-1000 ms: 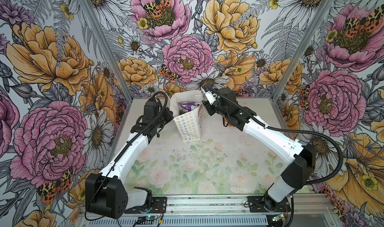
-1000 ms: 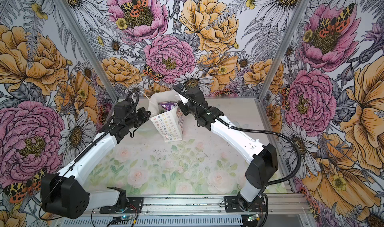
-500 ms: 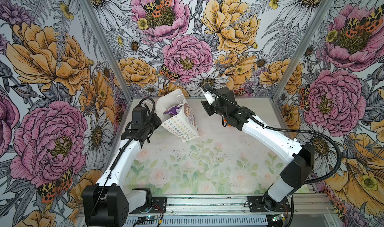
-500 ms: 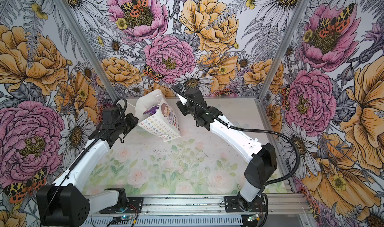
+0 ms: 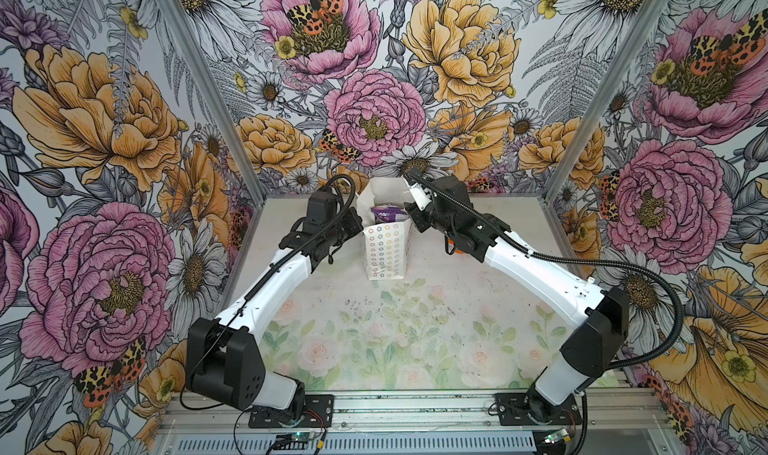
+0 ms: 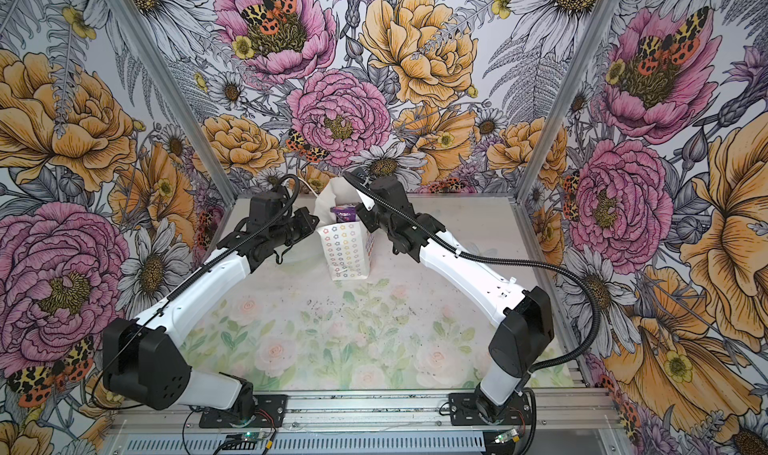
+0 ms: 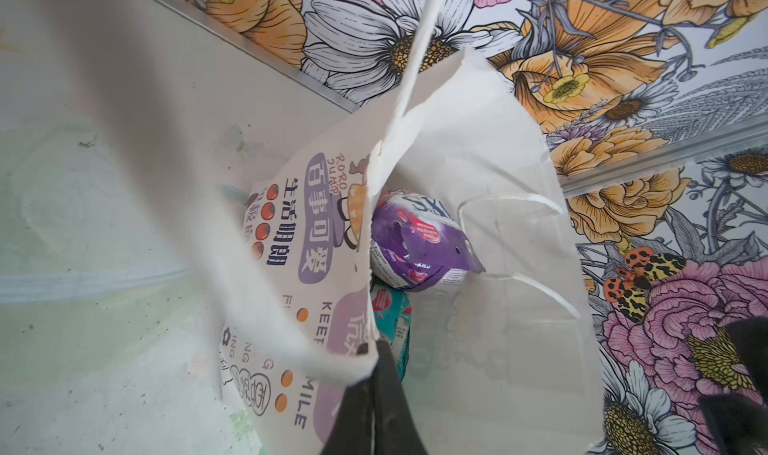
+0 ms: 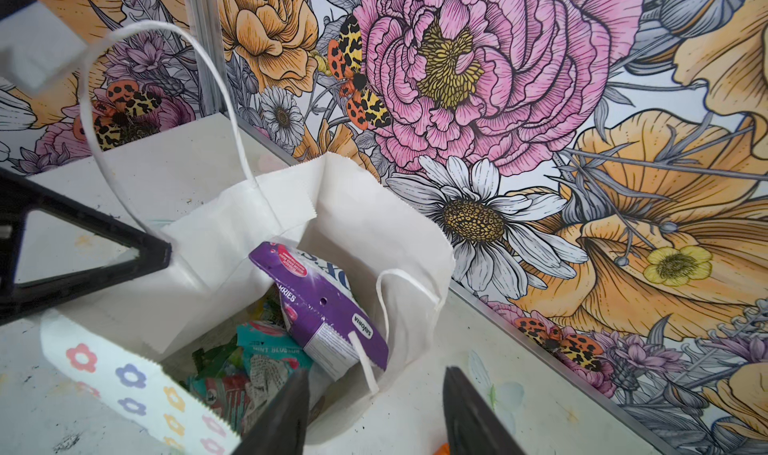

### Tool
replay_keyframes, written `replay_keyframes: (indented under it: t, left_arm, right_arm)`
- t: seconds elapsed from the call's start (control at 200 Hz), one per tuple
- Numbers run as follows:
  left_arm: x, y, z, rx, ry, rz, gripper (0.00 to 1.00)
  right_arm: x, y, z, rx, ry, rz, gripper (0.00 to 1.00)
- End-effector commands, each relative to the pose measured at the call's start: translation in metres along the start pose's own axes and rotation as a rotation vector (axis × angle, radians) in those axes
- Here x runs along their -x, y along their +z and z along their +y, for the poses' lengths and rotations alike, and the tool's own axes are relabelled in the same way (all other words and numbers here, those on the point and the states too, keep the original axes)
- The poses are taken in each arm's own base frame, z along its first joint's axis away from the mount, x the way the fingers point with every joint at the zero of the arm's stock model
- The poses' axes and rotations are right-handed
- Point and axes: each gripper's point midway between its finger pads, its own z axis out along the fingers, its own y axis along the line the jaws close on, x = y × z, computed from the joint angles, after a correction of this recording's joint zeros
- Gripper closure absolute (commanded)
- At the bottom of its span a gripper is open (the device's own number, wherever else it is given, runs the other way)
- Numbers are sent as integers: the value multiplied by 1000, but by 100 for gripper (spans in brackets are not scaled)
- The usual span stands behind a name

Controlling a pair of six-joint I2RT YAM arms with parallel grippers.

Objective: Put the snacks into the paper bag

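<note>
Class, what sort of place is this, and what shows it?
Probably a robot test booth: left arm and right arm bolted to a rail, flowered walls boxing a table with one paper bag.

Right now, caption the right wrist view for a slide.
Right gripper open at the paper bag's mouth; inside, a purple packet lies on a teal packet.

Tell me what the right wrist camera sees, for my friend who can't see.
A white paper bag stands open, with a purple snack packet lying on top of a teal packet and others inside. The right gripper hangs over its rim, jaws apart and empty. Big painted flowers cover the wall behind.
</note>
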Motion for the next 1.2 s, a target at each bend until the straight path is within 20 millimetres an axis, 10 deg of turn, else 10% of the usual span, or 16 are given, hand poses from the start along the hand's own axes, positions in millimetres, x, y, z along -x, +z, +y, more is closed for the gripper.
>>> replay_keyframes:
  t: [0.0,0.55,1.196]
  left_arm:
    - [-10,4,-5,-5,36,40,100]
    - [-11,0,-12,-18,47,36,100]
    - [-10,1,-14,-21,51,33,100]
  right_arm:
    - [4,3,-5,-44,-34,9,54]
    - [-8,50,-48,-159,-103,102,54]
    - [-20,75,-37,-79,-89,182,56]
